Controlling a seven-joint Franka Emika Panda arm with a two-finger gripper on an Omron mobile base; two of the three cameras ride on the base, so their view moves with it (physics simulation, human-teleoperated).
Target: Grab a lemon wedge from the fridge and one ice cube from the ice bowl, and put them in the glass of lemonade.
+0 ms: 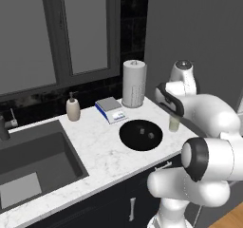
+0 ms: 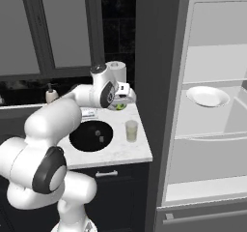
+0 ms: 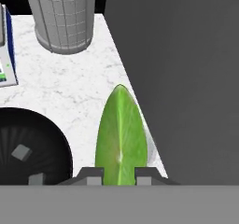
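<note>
Tall matte grey fridge (image 2: 159, 81) stands open, pale shelves exposed. Wide shallow black ice bowl (image 2: 91, 135) sits on the white marble counter (image 1: 102, 151), two cubes inside. Small clear tumbler of pale lemonade (image 2: 131, 130) stands just beside the bowl. Two-finger gripper (image 3: 119, 174), above the counter, is clamped narrowly on the green lemon wedge (image 3: 121, 136).

On the counter (image 1: 99, 151), the bowl (image 1: 141, 135) sits left of the glass (image 2: 131, 130), the towel roll (image 1: 134, 83) behind them, the fridge (image 2: 207, 129) right, and the wedge (image 3: 121, 139) above the counter beside the bowl.
</note>
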